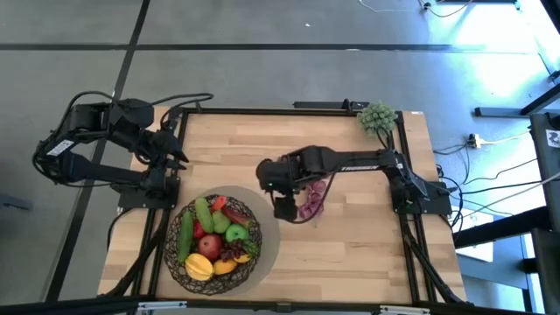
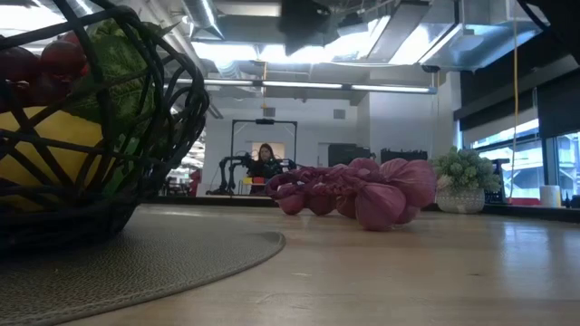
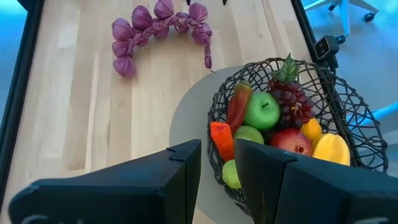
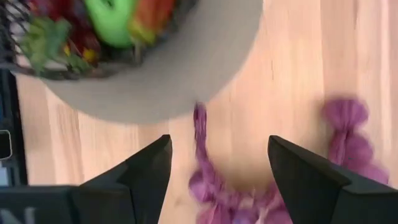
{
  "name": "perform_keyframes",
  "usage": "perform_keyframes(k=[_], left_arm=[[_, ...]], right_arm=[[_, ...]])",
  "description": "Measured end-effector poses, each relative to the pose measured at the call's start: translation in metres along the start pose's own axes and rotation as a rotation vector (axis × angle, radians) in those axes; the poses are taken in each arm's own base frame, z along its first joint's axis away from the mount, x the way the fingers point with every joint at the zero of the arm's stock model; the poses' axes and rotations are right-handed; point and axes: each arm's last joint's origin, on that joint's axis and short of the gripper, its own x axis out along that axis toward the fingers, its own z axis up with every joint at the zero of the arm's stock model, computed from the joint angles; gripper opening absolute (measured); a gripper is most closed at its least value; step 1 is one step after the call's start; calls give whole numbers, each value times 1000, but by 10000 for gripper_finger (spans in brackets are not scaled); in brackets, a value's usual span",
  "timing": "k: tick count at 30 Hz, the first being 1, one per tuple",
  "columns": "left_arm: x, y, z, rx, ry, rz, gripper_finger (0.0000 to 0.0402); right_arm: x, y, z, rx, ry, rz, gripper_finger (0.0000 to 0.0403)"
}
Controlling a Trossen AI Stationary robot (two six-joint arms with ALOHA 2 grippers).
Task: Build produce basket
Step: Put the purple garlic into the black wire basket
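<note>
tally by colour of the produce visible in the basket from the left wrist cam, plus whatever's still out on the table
Green items: 3
Red apple: 1
Red chili: 1
Orange piece: 1
Yellow/orange fruits: 2
Dark-red grape bunch: 1
Purple bunch on the table, outside the basket: 1
Total: 10 visible

A grey floor point(image 1: 262, 35) with long dark seams surrounds the light wooden table point(image 1: 350, 245). Cables point(image 1: 490, 179) trail across it on one side. Across the room, strip lights point(image 2: 299, 86) run under exposed ducts point(image 2: 217, 23) on the ceiling. A person point(image 2: 265, 158) sits at a far black frame point(image 2: 263, 127). Bright windows point(image 2: 517, 154) line one wall. A small potted plant point(image 2: 464, 181) stands at the table's far edge.
</note>
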Motion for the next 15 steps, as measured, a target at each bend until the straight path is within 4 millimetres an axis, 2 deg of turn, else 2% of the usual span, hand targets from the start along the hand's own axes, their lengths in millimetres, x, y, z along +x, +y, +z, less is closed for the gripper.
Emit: perform_keyframes(k=[3, 6, 11, 15], left_arm=[[0, 0, 0, -16, 0, -4, 88], [0, -1, 0, -18, 0, -5, 88], [0, -1, 0, -17, -1, -10, 88], [0, -3, 1, 11, -13, -80, 88]], right_arm=[[7, -3, -5, 49, 60, -14, 257], [22, -6, -11, 52, 126, 9, 257], [57, -7, -25, 8, 240, 55, 257], [85, -8, -35, -3, 272, 87, 257]])
